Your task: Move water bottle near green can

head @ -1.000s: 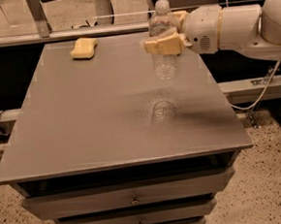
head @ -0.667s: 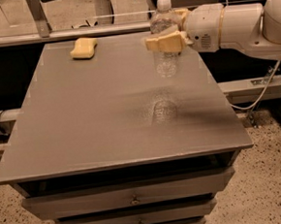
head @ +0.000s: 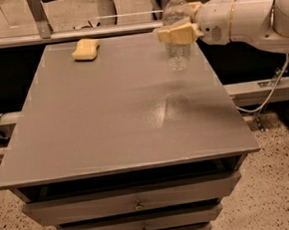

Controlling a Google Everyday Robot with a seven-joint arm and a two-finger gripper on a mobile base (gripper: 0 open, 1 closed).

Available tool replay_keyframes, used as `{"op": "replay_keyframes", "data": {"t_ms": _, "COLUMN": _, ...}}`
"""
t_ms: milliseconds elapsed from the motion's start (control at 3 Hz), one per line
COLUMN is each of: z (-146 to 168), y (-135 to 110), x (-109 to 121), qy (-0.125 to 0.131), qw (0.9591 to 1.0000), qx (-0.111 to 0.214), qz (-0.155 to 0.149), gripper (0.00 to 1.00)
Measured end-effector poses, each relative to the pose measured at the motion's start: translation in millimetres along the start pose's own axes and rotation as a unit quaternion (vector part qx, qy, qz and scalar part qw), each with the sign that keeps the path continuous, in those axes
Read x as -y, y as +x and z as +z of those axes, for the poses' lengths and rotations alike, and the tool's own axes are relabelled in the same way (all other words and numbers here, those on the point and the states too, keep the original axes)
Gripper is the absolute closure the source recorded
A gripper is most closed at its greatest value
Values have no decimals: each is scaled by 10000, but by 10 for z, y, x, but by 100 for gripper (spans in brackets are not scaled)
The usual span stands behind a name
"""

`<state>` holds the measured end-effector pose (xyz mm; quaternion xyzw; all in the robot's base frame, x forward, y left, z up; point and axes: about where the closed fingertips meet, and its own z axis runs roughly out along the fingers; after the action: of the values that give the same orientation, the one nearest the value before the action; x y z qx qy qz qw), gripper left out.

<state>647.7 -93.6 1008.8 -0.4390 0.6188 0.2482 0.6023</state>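
The water bottle (head: 179,57) is seen upright at the far right part of the bench (head: 110,124), close to its rear corner and right-hand edge. It is clamped by the pincer (head: 178,22), which is reached in from the right at the end of a white arm (head: 247,19). One pale yellow pad (head: 175,34) is pressed across the front of the bottle, around mid-height, and the other is partly seen behind the bottle near its shoulder. The white cap is shown above the pincer and the clear ribbed lower body below it. The base is held well clear of the grey surface; a dim shadow is cast on the bench a little nearer the front. A yellow sponge (head: 86,49) is laid flat near the far left part of the bench, well apart from the bottle. Drawers (head: 136,205) are fitted under the bench top, and a white cable (head: 265,95) is hung down at the right, beneath the arm, above a speckled floor (head: 270,192).
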Motion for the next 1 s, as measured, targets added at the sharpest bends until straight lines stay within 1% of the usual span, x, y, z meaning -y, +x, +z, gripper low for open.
{"op": "replay_keyframes", "data": {"t_ms": 333, "z": -4, "y": 193, "x": 616, "qy": 489, "qw": 9986, "qx": -56, "qz": 173, "gripper": 100}}
{"op": "replay_keyframes", "data": {"t_ms": 667, "z": 3, "y": 415, "x": 1122, "qy": 1006, "qw": 9941, "qx": -209, "qz": 351, "gripper": 100}}
{"op": "replay_keyframes", "data": {"t_ms": 1000, "z": -51, "y": 606, "x": 1269, "qy": 1317, "qw": 9894, "qx": -325, "qz": 522, "gripper": 100}}
